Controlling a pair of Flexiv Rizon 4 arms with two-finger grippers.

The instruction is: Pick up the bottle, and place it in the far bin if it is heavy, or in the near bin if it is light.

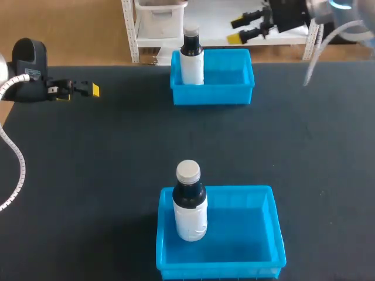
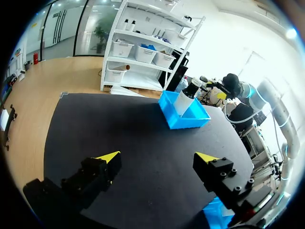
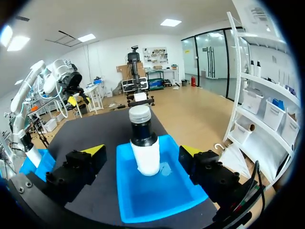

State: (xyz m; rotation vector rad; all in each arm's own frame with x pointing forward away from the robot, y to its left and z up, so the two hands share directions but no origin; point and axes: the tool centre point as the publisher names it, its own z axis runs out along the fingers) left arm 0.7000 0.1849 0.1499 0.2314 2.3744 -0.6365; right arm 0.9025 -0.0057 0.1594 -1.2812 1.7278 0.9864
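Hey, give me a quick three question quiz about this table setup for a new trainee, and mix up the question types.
1. True or false: the near bin is empty.
2. Multiple choice: the left tool is A) shut on a bottle, B) open and holding nothing, C) down inside a bin.
3. Short answer: which bin is the right tool closest to?

Key
1. False: the near bottle stands upright in it.
2. B.
3. The far bin.
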